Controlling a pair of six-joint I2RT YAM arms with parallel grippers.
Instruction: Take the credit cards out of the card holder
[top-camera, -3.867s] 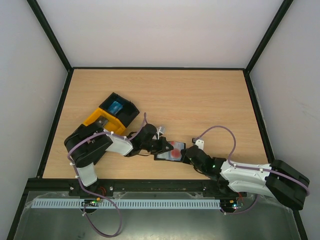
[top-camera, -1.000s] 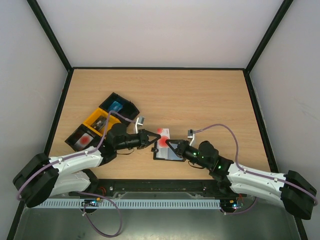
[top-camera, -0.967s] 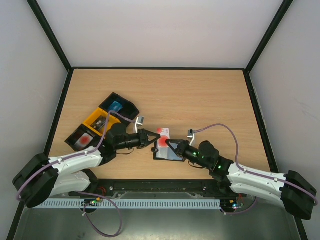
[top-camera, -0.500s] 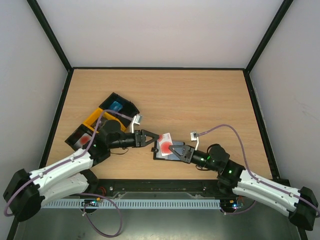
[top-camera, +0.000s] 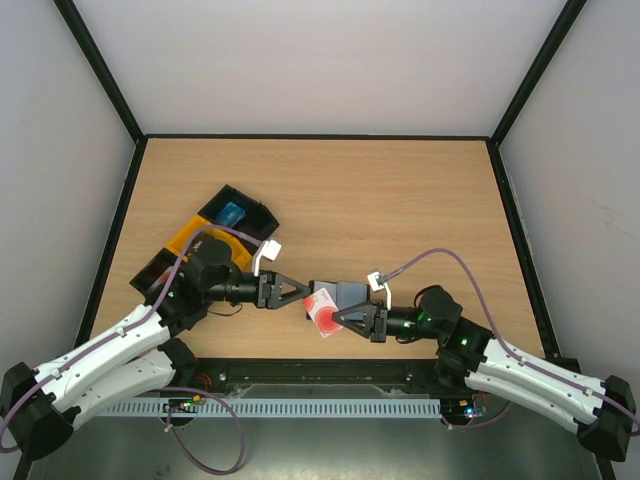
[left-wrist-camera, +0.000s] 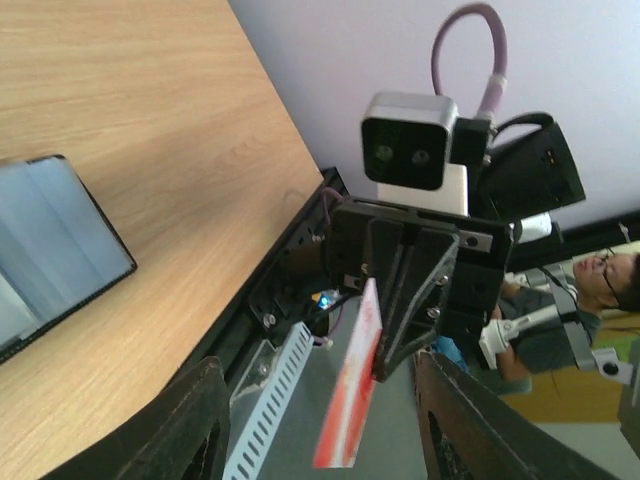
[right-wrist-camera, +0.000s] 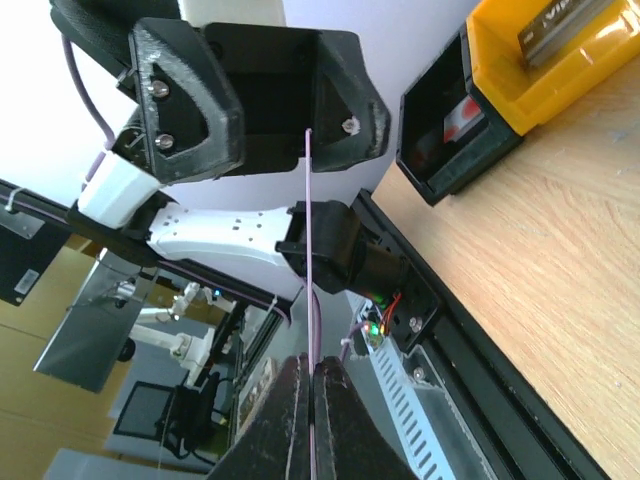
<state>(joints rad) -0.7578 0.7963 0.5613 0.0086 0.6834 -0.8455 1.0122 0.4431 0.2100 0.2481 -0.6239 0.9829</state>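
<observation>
The right fingers (top-camera: 346, 318) pinch a thin red-and-white card (top-camera: 322, 312); the left fingers (top-camera: 290, 292) gape empty

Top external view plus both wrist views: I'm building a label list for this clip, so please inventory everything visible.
table: one, light wood, black-framed.
trays: three in a row (black, orange, black), table's left side.
blue card: one, in the far black tray.
red card in tray: one, red and white, in the near black tray.
grey item: one, in the orange tray, unidentifiable.
card holder: one, black with grey-blue panel, flat on the table near the front edge.
held card: one, red and white, out of the holder.
left arm, right arm: white and black, from the near edge.
left fingers: open, facing the held card.
right fingers: shut on the held card.
</observation>
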